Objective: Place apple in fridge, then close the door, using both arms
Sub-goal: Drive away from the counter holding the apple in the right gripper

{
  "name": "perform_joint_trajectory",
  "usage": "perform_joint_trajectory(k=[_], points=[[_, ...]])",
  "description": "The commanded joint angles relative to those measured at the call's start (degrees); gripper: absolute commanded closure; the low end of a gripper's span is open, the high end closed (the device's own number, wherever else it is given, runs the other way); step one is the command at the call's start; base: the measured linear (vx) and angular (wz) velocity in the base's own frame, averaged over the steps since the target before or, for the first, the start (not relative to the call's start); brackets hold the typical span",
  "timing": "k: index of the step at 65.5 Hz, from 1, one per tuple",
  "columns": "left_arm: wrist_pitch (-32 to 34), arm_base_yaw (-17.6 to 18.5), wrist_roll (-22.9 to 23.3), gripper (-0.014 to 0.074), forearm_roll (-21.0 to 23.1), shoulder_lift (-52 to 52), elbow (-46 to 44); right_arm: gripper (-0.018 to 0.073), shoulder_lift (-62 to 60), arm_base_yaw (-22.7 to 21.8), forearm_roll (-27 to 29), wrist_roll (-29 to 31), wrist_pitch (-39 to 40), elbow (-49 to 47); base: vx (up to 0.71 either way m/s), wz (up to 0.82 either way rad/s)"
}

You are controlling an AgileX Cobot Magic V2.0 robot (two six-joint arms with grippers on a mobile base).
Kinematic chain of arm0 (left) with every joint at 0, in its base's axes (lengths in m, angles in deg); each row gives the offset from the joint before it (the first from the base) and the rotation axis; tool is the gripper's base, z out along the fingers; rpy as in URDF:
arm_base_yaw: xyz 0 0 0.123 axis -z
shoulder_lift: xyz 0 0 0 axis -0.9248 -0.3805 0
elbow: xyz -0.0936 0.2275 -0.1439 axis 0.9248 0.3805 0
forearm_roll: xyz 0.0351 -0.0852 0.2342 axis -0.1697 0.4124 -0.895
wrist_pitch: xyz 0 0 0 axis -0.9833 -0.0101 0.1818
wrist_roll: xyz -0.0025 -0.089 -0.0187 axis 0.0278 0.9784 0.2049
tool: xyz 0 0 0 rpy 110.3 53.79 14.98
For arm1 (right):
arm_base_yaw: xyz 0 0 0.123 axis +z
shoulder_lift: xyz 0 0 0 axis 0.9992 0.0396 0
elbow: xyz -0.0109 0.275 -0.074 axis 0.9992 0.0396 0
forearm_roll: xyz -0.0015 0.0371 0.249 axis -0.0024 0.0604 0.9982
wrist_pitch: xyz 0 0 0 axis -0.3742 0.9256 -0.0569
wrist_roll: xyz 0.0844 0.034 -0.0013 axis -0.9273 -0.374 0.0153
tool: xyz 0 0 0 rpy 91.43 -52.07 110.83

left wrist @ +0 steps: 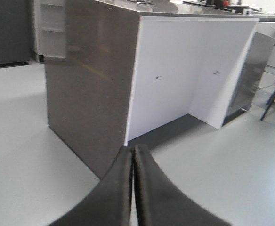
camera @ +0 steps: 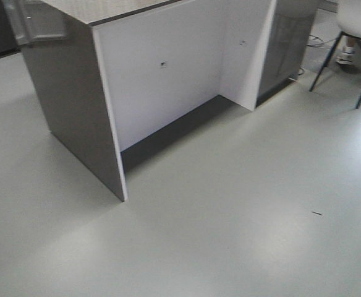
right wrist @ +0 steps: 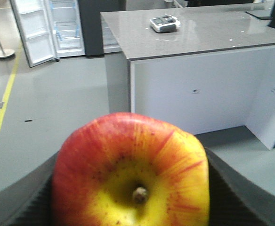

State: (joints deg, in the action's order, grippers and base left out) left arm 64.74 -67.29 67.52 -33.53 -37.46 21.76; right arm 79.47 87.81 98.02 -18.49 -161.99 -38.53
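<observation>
Pale grey floor (camera: 230, 235) fills the near ground in all three views. Nearest the right wrist camera, the right gripper (right wrist: 133, 188) is clamped on one small round red apple with a yellow patch around its stem (right wrist: 130, 169). One ribbed black pad (right wrist: 231, 197) sits at its three o'clock and a second at its nine o'clock, both pressing its sides, and the stem end faces the lens. The left gripper (left wrist: 132, 155) holds nothing: its two black fingers (left wrist: 114, 193) are pressed together along their length, low at six o'clock in its own view.

Beyond both arms stands one kitchen island with a grey stone top and a recessed white front panel (right wrist: 198, 89). One small white-and-grey device (right wrist: 164, 22) lies on its top at twelve o'clock in the right wrist view. One chair with a white seat and thin black legs (camera: 356, 18) stands at two o'clock in the front view, past the island's far end.

Farthest, at eleven o'clock in the right wrist view, is one tall fridge, dark grey outside and white inside (right wrist: 67, 26), with blue tape on its shelves. Its one narrow door with a white inner lining (right wrist: 31, 28) stands swung open. A single yellow floor line (right wrist: 3, 103) runs along nine o'clock, well apart from the apple.
</observation>
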Motion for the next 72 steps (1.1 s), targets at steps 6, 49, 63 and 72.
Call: perform_joint_trajectory(k=[6, 49, 63, 72], points=[[4.03, 0.17, 0.4, 0.0602, -0.1, 0.82, -0.95, 0.0568, 0.07, -0.08, 1.08, 0.46, 4.56, -1.07, 0.0, 0.36], [4.03, 0.17, 0.4, 0.0602, -0.1, 0.82, -0.95, 0.0568, 0.07, -0.08, 1.08, 0.46, 4.56, -1.07, 0.02, 0.39], [4.03, 0.17, 0.4, 0.0602, -0.1, 0.82, -0.95, 0.0568, 0.07, -0.08, 1.08, 0.46, 4.51, -1.07, 0.06, 0.38], [4.03, 0.17, 0.4, 0.0602, -0.1, 0.82, -0.95, 0.0568, 0.07, -0.08, 1.08, 0.46, 4.51, -1.07, 0.08, 0.41]])
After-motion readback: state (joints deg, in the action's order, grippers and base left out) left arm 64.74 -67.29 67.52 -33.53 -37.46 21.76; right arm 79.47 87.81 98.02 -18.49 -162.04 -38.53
